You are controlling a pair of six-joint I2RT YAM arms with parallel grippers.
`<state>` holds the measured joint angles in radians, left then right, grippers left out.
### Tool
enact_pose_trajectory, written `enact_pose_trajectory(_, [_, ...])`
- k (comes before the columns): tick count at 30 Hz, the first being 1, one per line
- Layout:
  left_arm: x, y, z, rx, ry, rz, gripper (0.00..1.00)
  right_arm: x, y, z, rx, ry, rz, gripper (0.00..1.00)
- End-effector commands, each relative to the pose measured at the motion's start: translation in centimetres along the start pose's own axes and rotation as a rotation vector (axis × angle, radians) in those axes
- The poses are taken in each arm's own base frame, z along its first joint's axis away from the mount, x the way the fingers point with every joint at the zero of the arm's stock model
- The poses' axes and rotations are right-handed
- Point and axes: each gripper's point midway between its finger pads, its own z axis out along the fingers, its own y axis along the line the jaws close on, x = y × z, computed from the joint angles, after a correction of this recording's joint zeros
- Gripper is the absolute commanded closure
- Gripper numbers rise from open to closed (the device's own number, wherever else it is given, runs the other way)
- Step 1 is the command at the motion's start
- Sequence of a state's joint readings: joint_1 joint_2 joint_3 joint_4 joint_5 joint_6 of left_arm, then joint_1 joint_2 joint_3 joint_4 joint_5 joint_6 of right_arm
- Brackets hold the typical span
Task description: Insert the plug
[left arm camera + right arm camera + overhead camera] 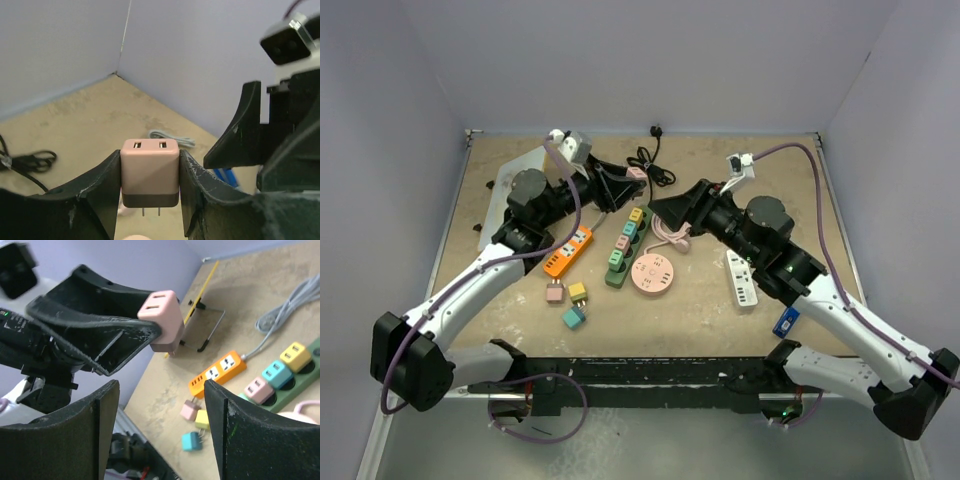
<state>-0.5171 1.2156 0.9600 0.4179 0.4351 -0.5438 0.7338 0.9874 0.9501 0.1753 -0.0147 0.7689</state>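
Observation:
My left gripper [630, 180] is shut on a pink two-port USB plug [150, 172], held above the table with its two prongs pointing down. The same plug shows in the right wrist view [162, 320], pinched at the tips of the left fingers. My right gripper [662, 210] is open and empty, close to the left gripper and facing it; its fingers [100, 430] stand wide apart. Below lie a green power strip [623, 248] with pink, teal and yellow plugs in it, and a round pink power strip [652, 274].
An orange power strip [568, 251] lies left of the green one, a white strip [742, 279] at the right. Three loose plugs, pink [555, 291], yellow [578, 292] and teal [573, 316], lie near the front. A black cable [650, 160] lies at the back.

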Motion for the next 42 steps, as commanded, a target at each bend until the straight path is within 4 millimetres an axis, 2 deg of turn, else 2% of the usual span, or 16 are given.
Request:
enact_pose_trajectory(1, [-2.2,-3.4,-0.2,0.263,-0.041,0.636,0.79,-1.2,1.0,-1.8,0.084,0.038,0.172,0.3])
enact_pose_trajectory(6, [-0.6,-3.1,-0.2,0.383,0.045,0.967,0.78,-1.9,0.6,-2.4,0.145,0.037,0.162,0.31])
enact_pose_trajectory(9, [0.1,-3.4,-0.2,0.457,0.075,1.039,0.77,-2.2,0.7,-2.0,0.139,0.024,0.153,0.32])
enact_pose_trajectory(12, [0.4,-4.1,-0.2,0.531,0.081,1.067,0.76,-1.7,0.5,-0.6,0.143,0.05,0.121,0.33])
enact_pose_trajectory(16, [1.7,-3.4,-0.4,0.562,0.143,1.103,0.76,-1.3,1.7,1.5,0.077,0.101,0.066,0.33])
enact_pose_trajectory(19, [2.7,-2.9,-0.7,0.579,0.196,1.125,0.76,-1.1,1.7,2.5,0.052,0.09,0.066,0.34])
enact_pose_trajectory(27, [4.0,-2.6,-1.3,0.613,0.245,1.116,0.76,0.0,-0.3,4.3,0.117,0.088,0.074,0.43])
enact_pose_trajectory(37, [4.3,-2.3,-1.1,0.614,0.25,1.112,0.76,2.2,-1.9,5.6,0.149,0.148,0.071,0.53])
enact_pose_trajectory(40, [4.2,-2.2,-1.1,0.604,0.25,1.119,0.76,2.7,-2.5,5.8,0.167,0.163,0.071,0.53])
enact_pose_trajectory(42, [4.1,-2.0,-1.1,0.593,0.252,1.125,0.76,3.2,-3.1,5.9,0.186,0.173,0.07,0.5])
